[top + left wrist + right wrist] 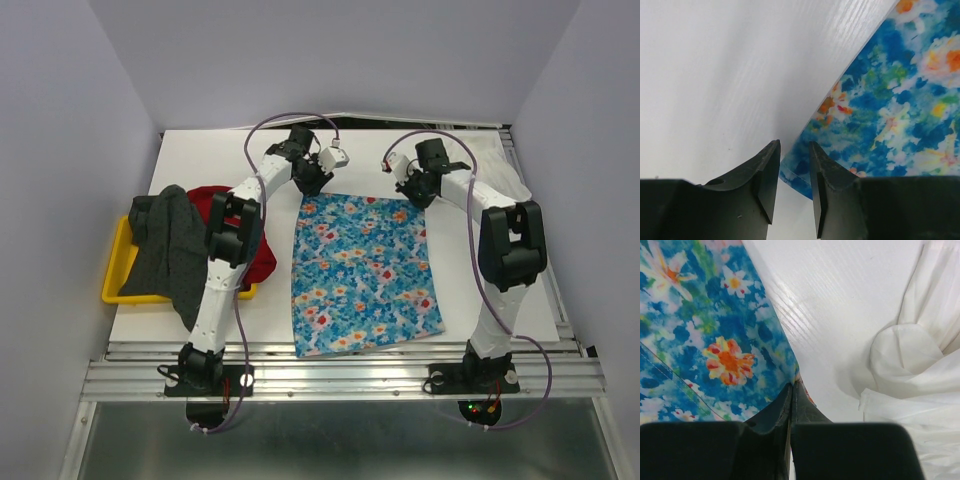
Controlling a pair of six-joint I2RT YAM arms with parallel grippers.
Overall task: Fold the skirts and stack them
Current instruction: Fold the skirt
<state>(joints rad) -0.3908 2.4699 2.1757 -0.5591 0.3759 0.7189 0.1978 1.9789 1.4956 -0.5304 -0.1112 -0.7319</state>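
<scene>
Left pincer (794, 150): mine, narrowly parted, gripping nothing, at the 11 o'clock corner of the blue flowered skirt (365, 265).
Right pincer (792, 390): mine, closed on its 1 o'clock corner.
Skirt: flat on the table (200, 160); white skirt (505, 175) at 2 o'clock.

place: robotics lab cell | signs: plain enclosing walls (70, 90), aluminium rail frame (340, 372), white table (200, 160)

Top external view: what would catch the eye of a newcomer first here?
The blue flowered skirt lies spread flat in the middle of the table, the brightest thing there. The left hand and the right hand sit at its two far corners. At the left, a dark grey skirt and a red skirt are heaped over a yellow tray.
</scene>
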